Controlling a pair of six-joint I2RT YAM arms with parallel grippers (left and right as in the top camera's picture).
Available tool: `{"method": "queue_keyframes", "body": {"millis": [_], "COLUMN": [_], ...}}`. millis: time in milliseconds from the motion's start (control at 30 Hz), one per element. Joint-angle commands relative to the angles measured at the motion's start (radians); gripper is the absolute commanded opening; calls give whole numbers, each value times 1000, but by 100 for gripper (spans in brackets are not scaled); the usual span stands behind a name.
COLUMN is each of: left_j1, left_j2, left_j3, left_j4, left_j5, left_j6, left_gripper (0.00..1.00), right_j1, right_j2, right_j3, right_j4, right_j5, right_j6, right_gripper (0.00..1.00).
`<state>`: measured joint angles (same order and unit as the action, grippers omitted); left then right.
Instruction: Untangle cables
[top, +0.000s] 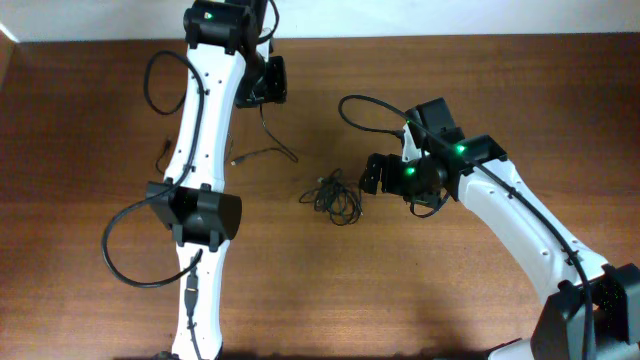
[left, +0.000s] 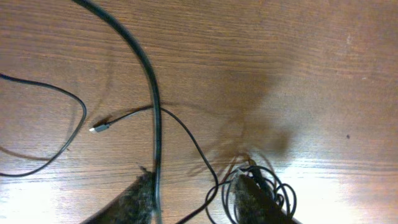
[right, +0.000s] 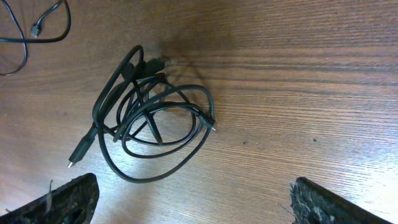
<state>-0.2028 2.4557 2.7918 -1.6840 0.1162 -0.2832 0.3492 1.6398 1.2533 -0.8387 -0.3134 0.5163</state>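
1. The cables (top: 335, 195) are thin, round, black cords with a slight sheen. Most lie at mid-table in a loose bundle (right: 152, 118) of overlapping loops.
2. Small plugs stick out of the bundle, one with a pale metal tip (right: 69, 165) at its near-left edge.
3. One wavy strand (top: 255, 153) lies apart on the table, left of the bundle. Its end carries a silver-tipped plug (left: 99, 129).
4. Another thin black loop (left: 79, 109) lies further left in the left wrist view.
5. The right gripper (right: 194, 186) sits just right of the bundle and points left at it. Its jaws are spread wide and hold nothing.
6. Its fingers (right: 62, 199) are dark with a rough, fuzzy surface.
7. The right arm (top: 520, 215) has white links and black joints, with green lights near the wrist. It reaches from the near right corner towards the middle, bent at the elbow.
8. The left gripper (left: 193, 177) is at the far side of the table, far and left of the bundle and well apart from it. Its fingers (left: 134, 202) stand partly apart with nothing clamped; the strand on the table shows through the gap.
9. The left arm (top: 205, 110) is white with a black joint block. It runs almost straight from the near edge to the far edge.
10. A thicker black wire (left: 149, 93) hangs from that arm and crosses above the strand.
11. The table (top: 450, 300) is smooth brown wood with fine straight grain and a glare patch.
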Motion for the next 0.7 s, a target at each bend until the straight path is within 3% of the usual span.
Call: {"method": "queue_keyframes", "body": {"millis": [0, 100, 167, 200, 233, 267, 333, 400, 533, 667], "left_j1": [8, 8, 7, 5, 2, 2, 0, 1, 15, 34], "left_j2": [38, 60, 72, 79, 85, 88, 93, 97, 101, 133], "left_j3": [3, 3, 3, 3, 3, 3, 3, 3, 3, 3], "left_j4": [4, 16, 25, 26, 27, 30, 26, 18, 32, 83], "left_j5": [5, 65, 157, 207, 187, 149, -25, -187, -219, -218], "left_j6": [19, 33, 127, 191, 207, 200, 100, -19, -138, -176], "left_gripper": [64, 68, 70, 77, 78, 72, 70, 78, 78, 77], "right_j1": [-3, -3, -3, -3, -3, -3, -3, -3, -3, -3], "right_j2": [3, 3, 3, 3, 3, 3, 3, 3, 3, 3], "right_j3": [-5, -5, -5, -5, -5, -5, -5, -5, -5, -5], "right_j4": [-3, -2, -3, -3, -3, -3, -3, -3, -3, -11], "right_j5": [11, 12, 11, 12, 12, 12, 12, 11, 12, 12], "right_j6": [-3, -3, -3, -3, -3, -3, -3, -3, -3, -3], "right_gripper": [99, 99, 99, 99, 99, 99, 99, 99, 99, 99]}}
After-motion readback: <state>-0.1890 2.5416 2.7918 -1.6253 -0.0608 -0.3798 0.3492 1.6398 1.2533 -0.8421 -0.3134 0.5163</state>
